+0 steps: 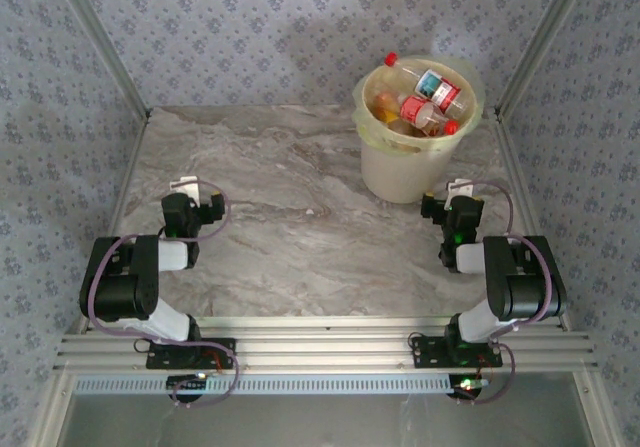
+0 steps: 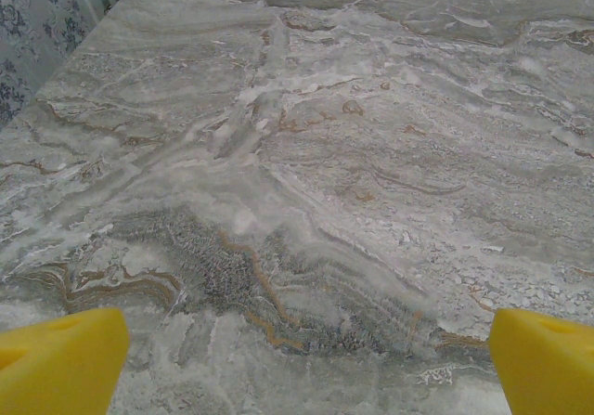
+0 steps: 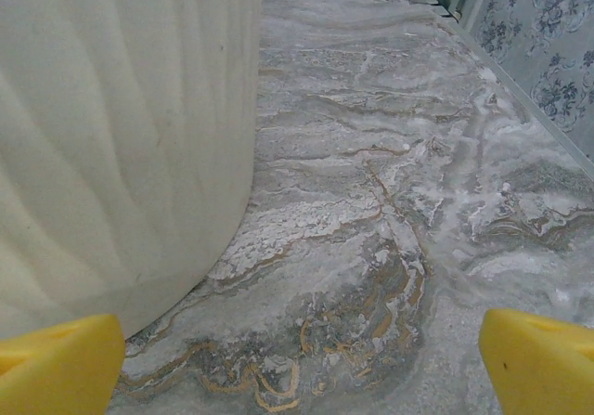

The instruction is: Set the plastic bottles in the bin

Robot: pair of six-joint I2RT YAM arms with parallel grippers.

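The cream-yellow bin (image 1: 405,172) stands at the back right of the marble table, lined with a thin bag. Several plastic bottles (image 1: 425,102) with red caps and coloured labels lie piled inside it. My left gripper (image 1: 190,189) rests low at the near left, open, with bare marble between its yellow fingertips (image 2: 60,359). My right gripper (image 1: 455,195) sits just in front of the bin, open and holding nothing. In the right wrist view the bin's wall (image 3: 121,136) rises close on the left, ahead of the yellow fingertips (image 3: 538,359).
Aluminium frame posts (image 1: 105,52) and patterned wallpaper close in the table on the left, back and right. A metal rail (image 1: 320,347) carrying both arm bases runs along the near edge. Bare marble (image 1: 290,197) stretches between the two grippers.
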